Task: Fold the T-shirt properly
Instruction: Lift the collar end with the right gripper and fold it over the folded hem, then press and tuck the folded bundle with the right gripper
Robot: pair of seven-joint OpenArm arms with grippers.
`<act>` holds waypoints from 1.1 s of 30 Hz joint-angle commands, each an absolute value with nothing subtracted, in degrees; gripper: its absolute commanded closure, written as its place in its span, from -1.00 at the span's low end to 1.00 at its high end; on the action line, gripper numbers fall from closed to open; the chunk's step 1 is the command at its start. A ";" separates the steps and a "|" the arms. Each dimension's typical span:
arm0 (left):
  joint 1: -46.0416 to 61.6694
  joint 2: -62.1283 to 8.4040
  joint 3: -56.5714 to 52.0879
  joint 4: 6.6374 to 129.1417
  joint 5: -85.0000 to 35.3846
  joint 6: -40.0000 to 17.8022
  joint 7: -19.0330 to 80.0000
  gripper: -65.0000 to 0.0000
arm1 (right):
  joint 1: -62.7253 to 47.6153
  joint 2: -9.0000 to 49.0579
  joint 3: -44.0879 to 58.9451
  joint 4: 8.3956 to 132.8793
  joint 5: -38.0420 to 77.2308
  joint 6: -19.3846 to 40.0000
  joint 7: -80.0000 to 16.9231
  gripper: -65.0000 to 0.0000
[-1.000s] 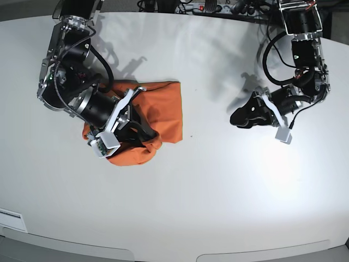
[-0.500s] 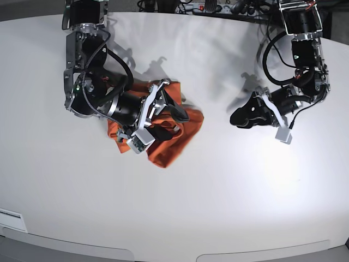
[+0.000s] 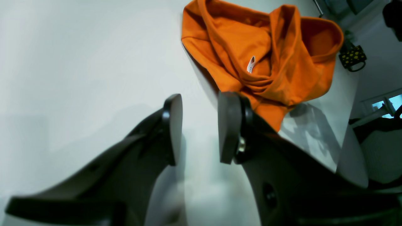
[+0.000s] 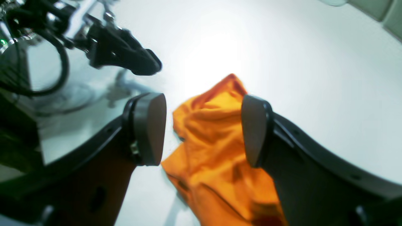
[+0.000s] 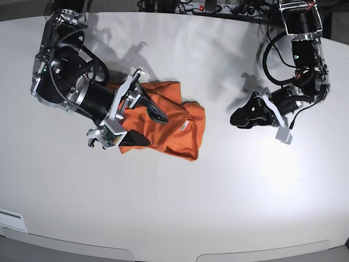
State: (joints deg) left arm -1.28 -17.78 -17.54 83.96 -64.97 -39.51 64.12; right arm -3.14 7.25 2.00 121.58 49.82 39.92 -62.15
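"Two arms reach over the pale desk (image 5: 245,196); where's the T-shirt (image 5: 185,136)?"

"Crumpled on the desk, beneath the right pincer (image 5: 146,128), whose jaws stand wide apart, gripping nothing."

"And the left pincer (image 3: 200,128)?"

"Parted too, empty, over bare surface; beyond the desk's far edge, dark cables (image 5: 193,6) lie."

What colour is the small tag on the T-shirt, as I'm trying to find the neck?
The tag is white; it shows best in the left wrist view.
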 commanded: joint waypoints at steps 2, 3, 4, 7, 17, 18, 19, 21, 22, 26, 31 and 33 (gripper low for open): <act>-2.22 -18.11 -17.69 84.90 -66.70 -40.00 63.07 0.35 | -2.00 7.49 2.20 118.61 50.57 40.00 -59.42 -0.20; -2.22 -18.13 -17.69 84.90 -66.70 -40.00 63.07 0.35 | -1.76 7.46 2.20 116.64 50.57 40.00 -58.39 -0.20; -2.22 -18.17 -17.69 84.90 -66.65 -40.00 63.09 0.35 | -1.30 7.46 2.20 114.83 50.57 40.00 -57.58 -0.20; -2.04 -18.41 -17.69 84.90 -66.52 -40.00 63.24 0.35 | 0.40 7.46 2.20 110.06 50.54 40.00 -56.51 -0.20; -1.50 -18.26 -17.69 84.90 -66.72 -40.00 63.09 0.35 | 2.72 7.44 -4.38 105.89 48.38 40.00 -55.99 0.01; -1.43 -18.26 -17.69 84.90 -66.74 -40.00 63.09 0.35 | 2.70 7.44 -5.52 105.89 46.65 40.00 -55.31 0.13; -1.43 -18.26 -17.69 84.90 -66.72 -40.00 63.09 0.35 | 2.72 7.46 -6.59 105.89 44.80 40.00 -54.43 0.25; -1.45 -18.26 -17.69 84.90 -66.74 -40.00 63.07 0.35 | 2.72 7.46 -8.23 105.89 41.45 40.00 -51.94 0.51; -1.45 -18.26 -17.69 84.90 -66.74 -40.00 63.07 0.35 | 2.74 7.44 -8.62 105.91 40.36 40.00 -50.96 0.65; -1.45 -18.28 -17.69 84.90 -66.74 -40.00 63.07 0.35 | 3.99 7.49 -8.58 105.91 39.99 40.00 -50.37 0.74; -1.41 -18.26 -17.69 84.90 -66.74 -40.00 63.09 0.35 | 5.72 7.44 -8.58 105.91 37.41 40.00 -50.26 0.06; -1.45 -18.26 -17.69 84.90 -66.74 -40.00 63.07 0.35 | 5.54 7.44 -8.60 105.75 33.47 40.00 -49.91 0.02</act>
